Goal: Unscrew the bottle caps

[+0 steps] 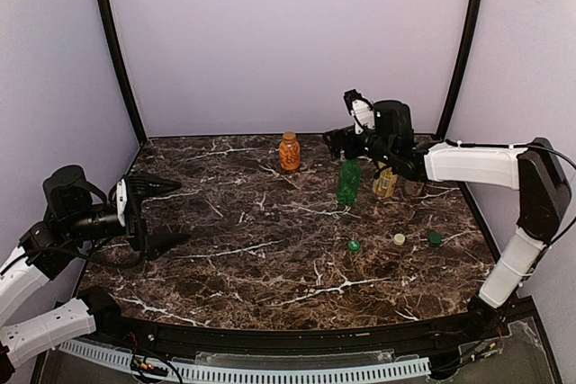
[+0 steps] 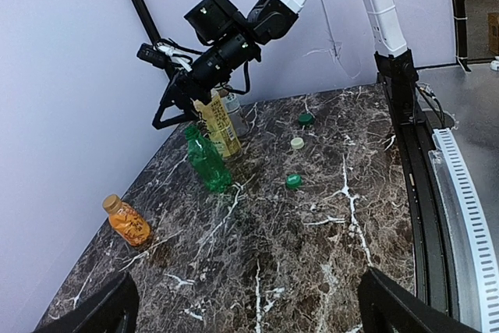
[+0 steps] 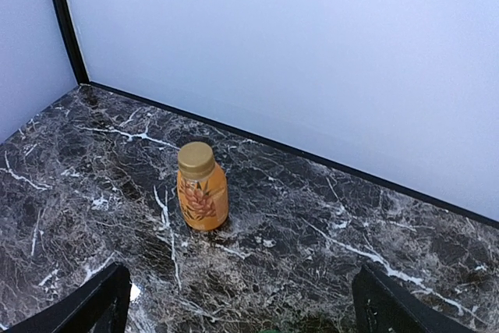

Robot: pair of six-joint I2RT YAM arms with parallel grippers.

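dark marble table [image 1: 270, 249], pale walls around. at far right, right gripper [image 1: 335, 141] hanging just above the green bottle [image 1: 348, 182], spread wide, holding nothing, facing the orange bottle [image 3: 202, 189]. at near left, left gripper [image 1: 167, 215], likewise spread wide and empty, well apart from every bottle.

orange bottle upright and alone near the back wall, mid-table, gold cap [image 3: 196, 158] on. seemingly the one cap not yet unscrewed. to do it well: pin the squat body with one gripper, close the other on the cap from above, centred on its axis, and twist without tipping.

in the way: green bottle right under the right gripper, easy to knock when swinging left. tall yellow bottle [image 1: 385, 182] and clear bottle [image 2: 234, 116] close beside it, under the right arm. smallest, at right front, well apart from the orange bottle: green cap [image 1: 354, 245], pale cap [image 1: 399, 239], second green cap [image 1: 435, 238].
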